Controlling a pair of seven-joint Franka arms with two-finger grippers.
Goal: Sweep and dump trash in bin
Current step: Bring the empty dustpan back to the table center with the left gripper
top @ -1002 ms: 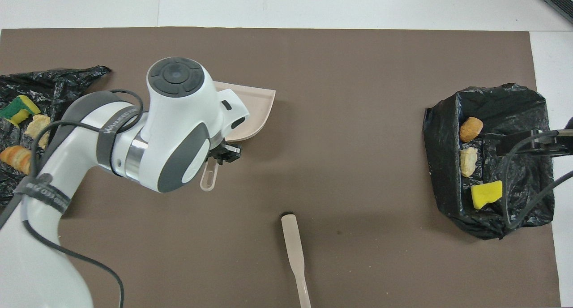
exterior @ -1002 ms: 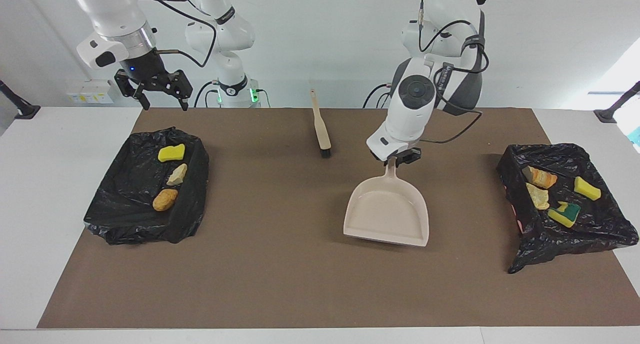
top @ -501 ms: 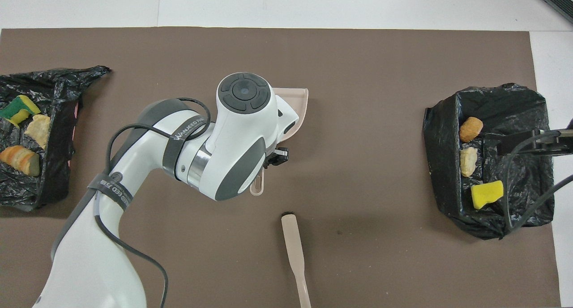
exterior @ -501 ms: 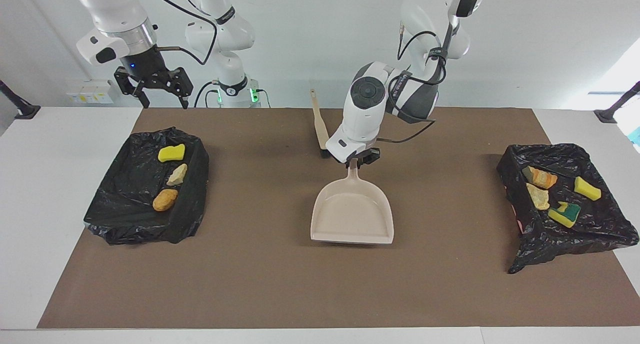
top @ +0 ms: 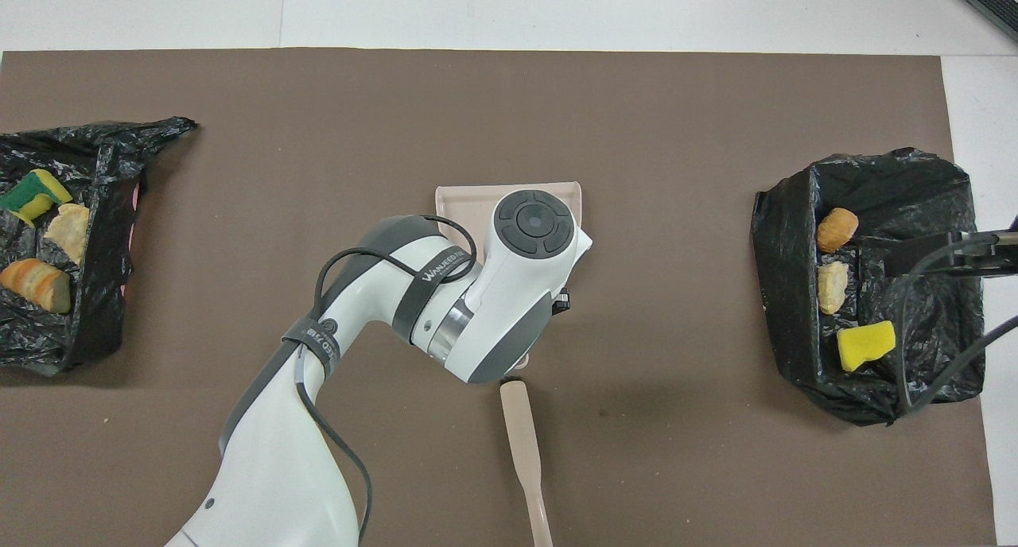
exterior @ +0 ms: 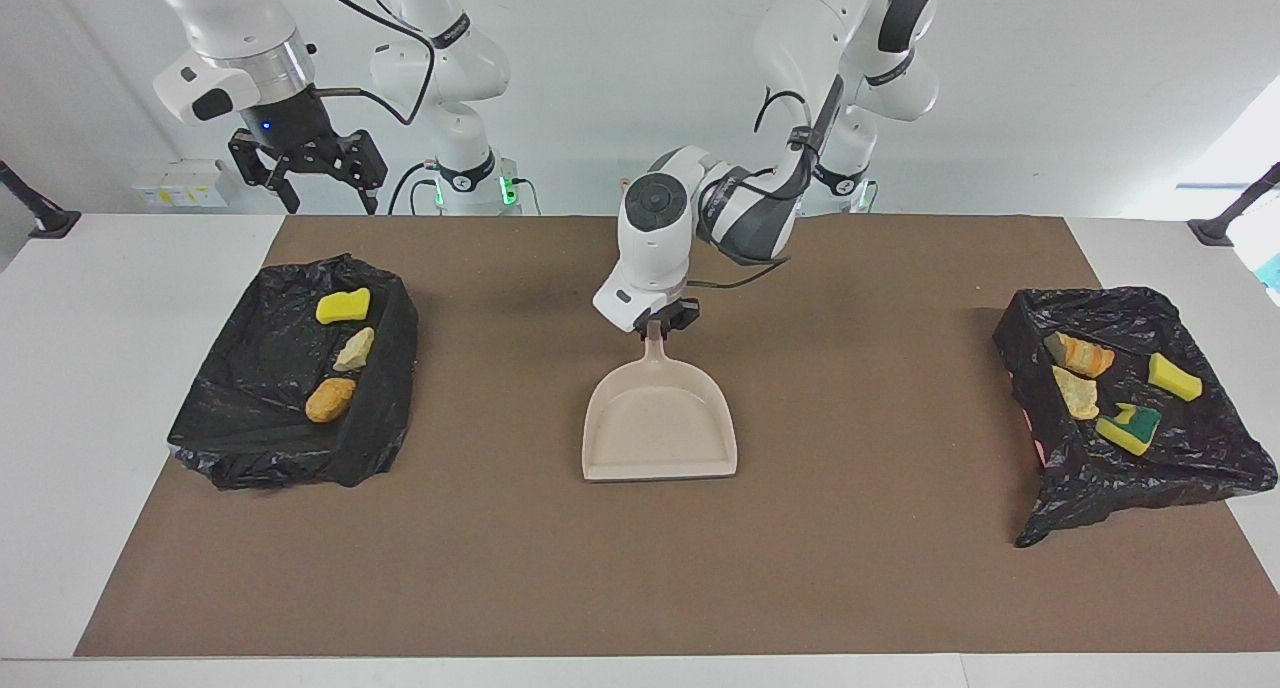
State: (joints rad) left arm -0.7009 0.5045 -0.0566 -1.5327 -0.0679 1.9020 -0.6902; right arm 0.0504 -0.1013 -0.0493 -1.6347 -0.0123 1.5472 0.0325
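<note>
My left gripper (exterior: 657, 326) is shut on the handle of the empty beige dustpan (exterior: 660, 433), which sits flat and low at the middle of the brown mat; in the overhead view only its rim (top: 477, 193) shows past the arm. The trash lies in two black-bagged bins. The bin (exterior: 250, 448) at the right arm's end holds a yellow sponge (exterior: 342, 306), a tan lump (exterior: 354, 349) and an orange-brown lump (exterior: 330, 399). The bin (exterior: 1150, 478) at the left arm's end holds several bits (exterior: 1078, 353). My right gripper (exterior: 328, 206) is open and empty, raised over its bin.
The beige brush (top: 521, 444) lies on the mat nearer to the robots than the dustpan, its head close to the dustpan's handle; the left arm hides it in the facing view. The brown mat (exterior: 520, 568) covers most of the white table.
My left arm has carried the dustpan sideways from nearer the left arm's end to the middle of the mat. The right gripper has barely moved.
</note>
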